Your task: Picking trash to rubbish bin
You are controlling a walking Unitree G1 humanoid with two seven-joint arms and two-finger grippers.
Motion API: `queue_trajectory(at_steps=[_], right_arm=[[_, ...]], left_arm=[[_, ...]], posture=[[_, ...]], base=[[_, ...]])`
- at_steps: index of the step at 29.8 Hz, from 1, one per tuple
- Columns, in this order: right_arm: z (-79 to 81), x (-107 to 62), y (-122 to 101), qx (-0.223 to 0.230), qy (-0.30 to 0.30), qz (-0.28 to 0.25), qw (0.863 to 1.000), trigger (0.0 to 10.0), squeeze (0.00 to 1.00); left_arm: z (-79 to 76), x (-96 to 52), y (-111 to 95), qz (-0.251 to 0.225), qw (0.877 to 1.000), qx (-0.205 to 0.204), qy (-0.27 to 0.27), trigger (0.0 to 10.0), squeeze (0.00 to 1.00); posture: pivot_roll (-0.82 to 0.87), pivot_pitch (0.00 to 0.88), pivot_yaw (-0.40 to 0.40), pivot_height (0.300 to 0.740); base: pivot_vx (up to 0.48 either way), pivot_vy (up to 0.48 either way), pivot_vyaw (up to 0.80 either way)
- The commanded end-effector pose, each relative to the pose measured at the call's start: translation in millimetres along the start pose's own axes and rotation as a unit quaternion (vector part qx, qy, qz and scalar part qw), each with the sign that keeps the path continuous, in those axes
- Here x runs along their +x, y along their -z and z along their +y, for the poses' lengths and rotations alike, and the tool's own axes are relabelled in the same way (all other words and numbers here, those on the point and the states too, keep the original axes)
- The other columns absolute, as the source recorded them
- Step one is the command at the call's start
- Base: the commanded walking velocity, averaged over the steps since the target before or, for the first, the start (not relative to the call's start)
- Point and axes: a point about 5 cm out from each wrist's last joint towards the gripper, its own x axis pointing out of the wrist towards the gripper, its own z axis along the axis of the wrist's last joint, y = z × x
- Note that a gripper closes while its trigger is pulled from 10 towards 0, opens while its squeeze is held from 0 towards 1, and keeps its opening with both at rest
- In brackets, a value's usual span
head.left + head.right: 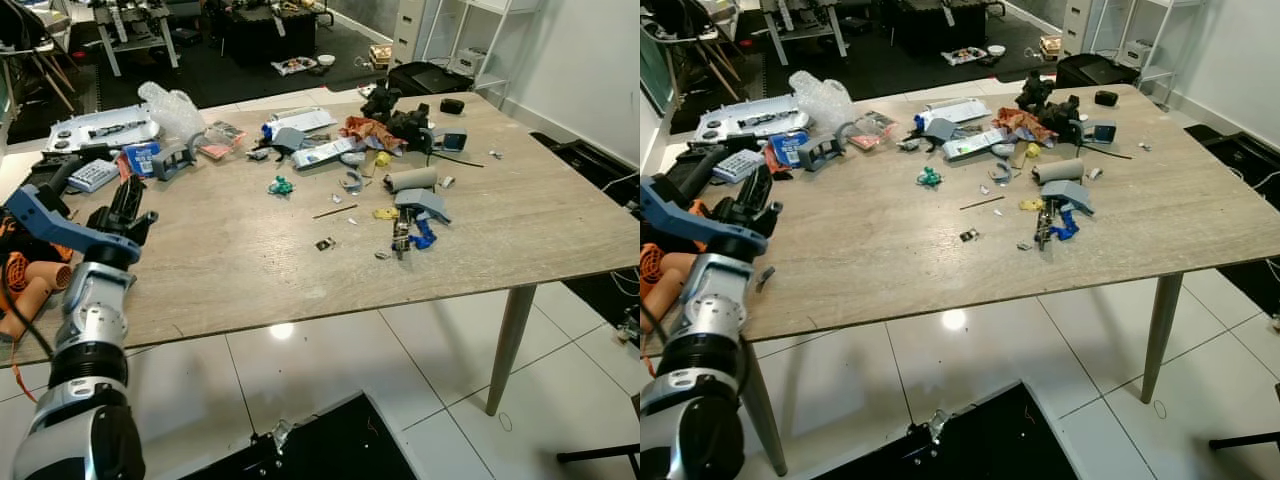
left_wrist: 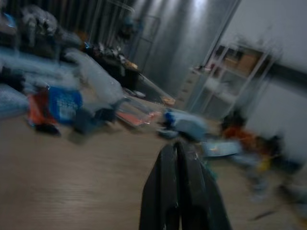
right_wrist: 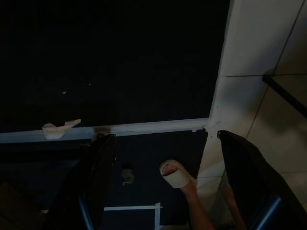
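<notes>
Trash is scattered over the wooden table (image 1: 230, 270): a clear plastic bag (image 1: 172, 108), a cardboard tube (image 1: 411, 180), white and blue packets (image 1: 322, 153), an orange rag (image 1: 368, 128), a small green scrap (image 1: 281, 186) and a blue piece (image 1: 424, 235). My left gripper (image 1: 125, 210) is raised over the table's left edge, well short of the clutter. In the blurred left wrist view its fingers (image 2: 165, 191) are pressed together with nothing between them. My right gripper (image 3: 166, 138) hangs low over dark floor, its fingers wide apart and empty.
An orange tool (image 1: 30, 290) and a calculator (image 1: 95, 175) lie at the table's left end. A table leg (image 1: 510, 345) stands on white tiles. A black object (image 1: 330, 445) sits on the floor below me. A person's foot in a slipper (image 3: 175, 175) is near my right gripper.
</notes>
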Motion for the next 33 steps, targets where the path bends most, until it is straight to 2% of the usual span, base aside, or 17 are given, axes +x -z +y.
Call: queue_trajectory(at_steps=[1, 2, 3, 7, 8, 9, 11, 13, 14, 18, 20, 21, 22, 24, 27, 28, 33], right_arm=[[13.0, 0.2, 6, -0.003, -0.021, 0.010, 1.000, 10.0, 0.00], [13.3, 0.2, 6, -0.003, -0.022, 0.010, 1.000, 10.0, 0.00], [13.6, 0.3, 5, -0.002, -0.022, 0.010, 1.000, 10.0, 0.00], [14.1, 0.3, 5, -0.002, -0.022, 0.010, 1.000, 10.0, 0.00], [14.2, 0.3, 5, -0.002, -0.023, 0.010, 1.000, 10.0, 0.00], [14.2, 0.3, 5, -0.002, -0.023, 0.010, 1.000, 10.0, 0.00], [14.6, 0.3, 5, -0.002, -0.023, 0.011, 1.000, 10.0, 0.00], [14.7, 0.3, 6, -0.002, -0.023, 0.011, 1.000, 10.0, 0.00], [14.6, 0.3, 6, -0.002, -0.023, 0.011, 1.000, 10.0, 0.00], [14.1, 0.3, 6, -0.002, -0.023, 0.011, 1.000, 10.0, 0.00], [13.4, 0.2, 6, -0.002, -0.022, 0.011, 1.000, 10.0, 0.00], [13.4, 0.2, 6, -0.002, -0.022, 0.011, 1.000, 10.0, 0.00], [13.3, 0.2, 6, -0.002, -0.021, 0.011, 1.000, 10.0, 0.00], [13.2, 0.2, 6, -0.002, -0.022, 0.011, 1.000, 10.0, 0.00], [13.2, 0.2, 6, -0.002, -0.022, 0.011, 1.000, 10.0, 0.00], [13.0, 0.2, 6, -0.003, -0.022, 0.012, 1.000, 10.0, 0.00], [12.4, 0.0, 7, -0.003, -0.021, 0.013, 1.000, 10.0, 0.00]], left_arm=[[-3.7, -7.7, 14, 0.072, 0.989, 0.123, 0.029, 10.0, 0.70], [-7.3, -12.4, 24, 0.109, 0.975, 0.189, 0.051, 10.0, 1.00], [-9.8, -20.3, 37, 0.147, 0.958, 0.234, 0.079, 10.0, 1.00], [-6.0, -26.3, 45, 0.167, 0.949, 0.253, 0.080, 10.0, 1.00], [-3.5, -29.5, 49, 0.182, 0.942, 0.272, 0.079, 10.0, 1.00], [-3.5, -29.5, 49, 0.182, 0.942, 0.272, 0.079, 10.0, 1.00], [3.1, -35.4, 55, 0.203, 0.928, 0.305, 0.059, 10.0, 1.00], [5.4, -36.7, 55, 0.205, 0.926, 0.313, 0.048, 10.0, 1.00], [11.0, -38.0, 53, 0.195, 0.927, 0.319, 0.017, 10.0, 1.00], [15.5, -39.0, 50, 0.188, 0.931, 0.314, -0.003, 10.0, 1.00], [26.9, -44.4, 47, 0.201, 0.931, 0.305, -0.029, 10.0, 1.00], [26.9, -44.4, 47, 0.201, 0.931, 0.305, -0.029, 10.0, 1.00], [35.8, -48.4, 45, 0.203, 0.935, 0.286, -0.056, 10.0, 1.00], [42.4, -51.6, 43, 0.201, 0.943, 0.254, -0.080, 10.0, 1.00], [44.1, -52.6, 43, 0.202, 0.945, 0.242, -0.086, 10.0, 1.00], [49.7, -58.7, 46, 0.211, 0.949, 0.213, -0.101, 10.0, 0.00], [54.7, -65.9, 50, 0.214, 0.951, 0.186, -0.121, 10.0, 0.00]], posture=[[-0.22, 0.242, 0.079, 0.740], [-0.22, 0.242, 0.079, 0.740], [-0.22, 0.242, 0.079, 0.740], [-0.22, 0.241, 0.081, 0.740], [-0.22, 0.243, 0.082, 0.740], [-0.22, 0.243, 0.082, 0.740], [-0.22, 0.243, 0.082, 0.740], [-0.22, 0.243, 0.082, 0.740], [-0.22, 0.246, 0.078, 0.740], [-0.22, 0.246, 0.078, 0.740], [-0.22, 0.246, 0.078, 0.740], [-0.22, 0.246, 0.078, 0.740], [-0.22, 0.246, 0.078, 0.740], [-0.22, 0.246, 0.077, 0.740], [-0.22, 0.246, 0.077, 0.740], [-0.22, 0.249, 0.076, 0.740], [-0.22, 0.250, 0.074, 0.740]], base=[[0.000, 0.000, 0.00], [0.000, 0.000, 0.00], [0.000, 0.000, 0.00], [0.000, 0.000, 0.00], [0.000, 0.000, 0.00], [0.000, 0.000, 0.00], [0.000, 0.000, 0.00], [0.000, 0.000, 0.00], [0.000, 0.000, 0.00], [0.000, 0.000, 0.00], [0.000, 0.000, 0.00], [0.000, 0.000, 0.00], [0.000, 0.000, 0.00], [0.000, 0.000, 0.00], [0.000, 0.000, 0.00], [0.000, 0.000, 0.00], [0.000, 0.000, 0.00]])
